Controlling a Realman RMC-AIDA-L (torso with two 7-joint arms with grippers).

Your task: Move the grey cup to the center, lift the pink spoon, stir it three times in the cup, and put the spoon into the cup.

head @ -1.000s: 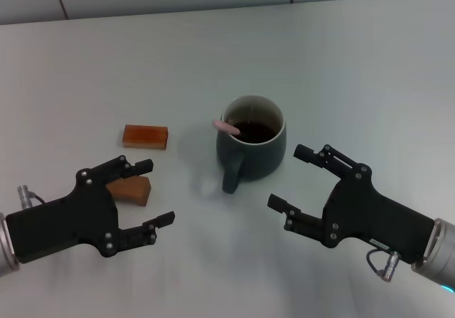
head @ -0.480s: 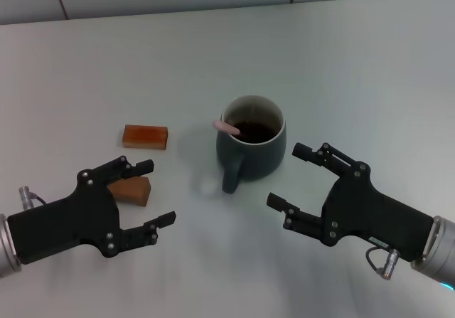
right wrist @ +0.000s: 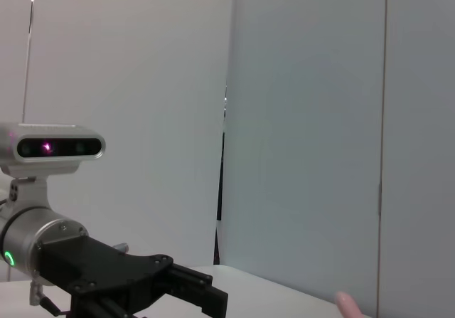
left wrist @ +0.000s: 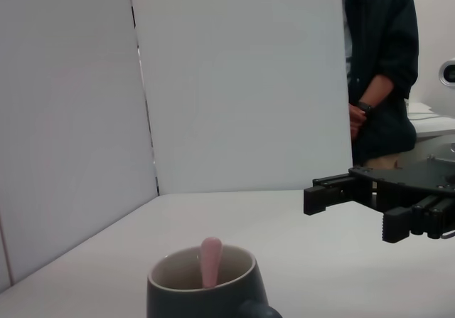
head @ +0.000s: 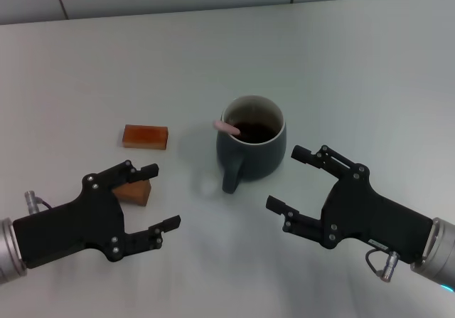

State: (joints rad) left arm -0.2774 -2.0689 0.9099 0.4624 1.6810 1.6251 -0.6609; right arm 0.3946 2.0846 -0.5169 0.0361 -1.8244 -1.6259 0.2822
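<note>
The grey cup [head: 252, 146] stands upright near the middle of the table, its handle toward me. It also shows in the left wrist view [left wrist: 202, 289]. The pink spoon [head: 226, 126] stands inside it, its pink handle leaning on the left rim; its handle tip shows in the left wrist view [left wrist: 210, 260] and the right wrist view [right wrist: 348, 305]. My left gripper [head: 158, 195] is open and empty, low at the front left. My right gripper [head: 286, 178] is open and empty, at the front right of the cup, apart from it.
Two orange-brown blocks lie left of the cup: one flat [head: 145, 136], one [head: 134, 192] partly hidden behind my left fingers. A white wall panel [left wrist: 234, 83] backs the table. A person [left wrist: 380, 69] stands beyond the table's right side.
My left gripper has drifted a little toward me and to the right. The right gripper, cup and spoon have barely moved.
</note>
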